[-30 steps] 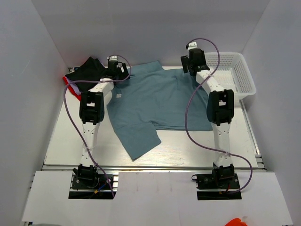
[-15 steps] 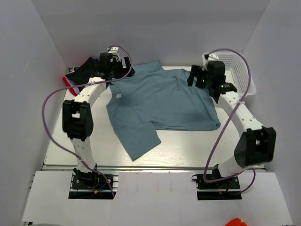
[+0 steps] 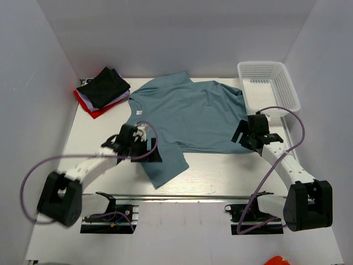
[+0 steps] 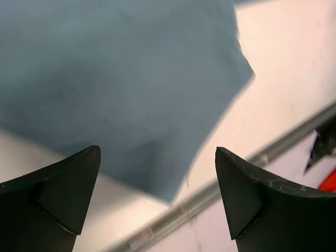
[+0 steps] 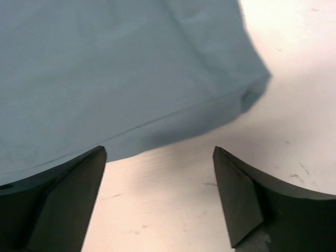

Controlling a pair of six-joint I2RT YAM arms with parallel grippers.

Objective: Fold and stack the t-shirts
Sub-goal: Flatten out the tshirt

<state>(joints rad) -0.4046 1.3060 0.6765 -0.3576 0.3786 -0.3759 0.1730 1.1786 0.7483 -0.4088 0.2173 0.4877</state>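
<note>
red tee (image 3: 95,112) mostly hidden under black tee (image 3: 103,87), orange object (image 3: 277,260) cut off

- Top view: bright, even, diffuse light inside white walls (image 3: 176,33); shadows faint and soft-edged.
- The surface (image 3: 220,165) shows a mild pale sheen.
- The black shirt (image 3: 103,87) is near featureless, its folds lost in the dark.
- Left wrist view: blurred all over; the blue shirt (image 4: 115,79) edge is smeared, the surface tinted pinkish.
- Right wrist view: sharper, scuffs on the surface legible; claw fingers (image 5: 58,205) dark, nearly silhouetted.
</note>
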